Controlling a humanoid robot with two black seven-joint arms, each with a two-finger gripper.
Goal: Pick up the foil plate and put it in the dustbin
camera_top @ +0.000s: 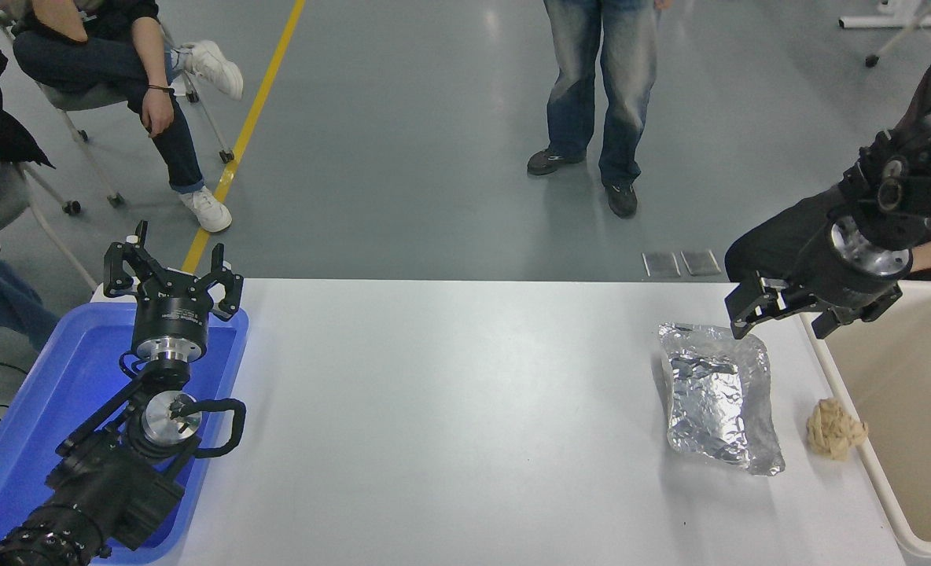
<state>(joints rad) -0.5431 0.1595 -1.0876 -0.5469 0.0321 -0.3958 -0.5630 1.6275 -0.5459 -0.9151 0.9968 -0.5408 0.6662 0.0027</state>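
Note:
The foil plate (719, 397) is a shiny, crinkled silver tray lying flat on the white table at the right. The dustbin (843, 393) is a large cream bin at the table's right edge, cut off by the picture. My right gripper (788, 322) is open and empty. It hangs high above the plate's far right corner, between the plate and the bin's rim. My left gripper (173, 275) is open and parked over the blue tray at the lower left.
A tan crumpled paper ball (835, 428) lies between the foil plate and the bin wall. A blue plastic tray (33, 417) sits at the left under my left arm. People sit and stand beyond the table's far edge.

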